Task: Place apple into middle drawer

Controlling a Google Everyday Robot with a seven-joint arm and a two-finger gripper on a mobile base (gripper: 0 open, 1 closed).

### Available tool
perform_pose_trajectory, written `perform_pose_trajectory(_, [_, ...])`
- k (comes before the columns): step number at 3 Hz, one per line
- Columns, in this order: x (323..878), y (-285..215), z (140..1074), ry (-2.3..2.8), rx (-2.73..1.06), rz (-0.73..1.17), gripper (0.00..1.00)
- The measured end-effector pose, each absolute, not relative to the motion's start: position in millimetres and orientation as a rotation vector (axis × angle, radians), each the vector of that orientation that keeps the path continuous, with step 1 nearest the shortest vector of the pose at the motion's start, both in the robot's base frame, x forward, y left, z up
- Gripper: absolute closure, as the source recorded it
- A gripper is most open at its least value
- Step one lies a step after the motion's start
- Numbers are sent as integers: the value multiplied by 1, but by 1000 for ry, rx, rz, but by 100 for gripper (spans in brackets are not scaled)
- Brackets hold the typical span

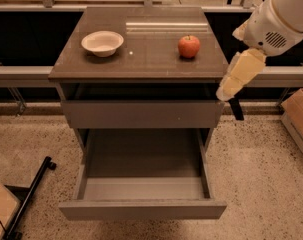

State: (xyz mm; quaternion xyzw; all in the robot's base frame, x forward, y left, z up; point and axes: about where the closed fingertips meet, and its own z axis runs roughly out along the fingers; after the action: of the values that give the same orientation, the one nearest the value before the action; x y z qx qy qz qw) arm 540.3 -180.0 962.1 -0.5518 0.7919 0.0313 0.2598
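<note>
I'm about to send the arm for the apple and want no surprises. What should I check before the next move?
1. Middle drawer pulled open: ok.
2. Room in the drawer for the apple: ok, nothing shows inside.
3. Apple upright on the cabinet top, right side, nothing touching it: ok.
4. Bowl out of the way: ok, it sits on the left, well apart from the apple.
5. Gripper above the apple: not ok, it hangs beside the cabinet's right edge, higher than the top.
</note>
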Motion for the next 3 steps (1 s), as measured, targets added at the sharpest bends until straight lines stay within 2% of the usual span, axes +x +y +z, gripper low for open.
perform_pose_trajectory(2, [663, -174, 906, 2134, -1059, 265, 0])
perform_pose_trajectory(3, [725, -196, 888, 2112, -944, 298, 0])
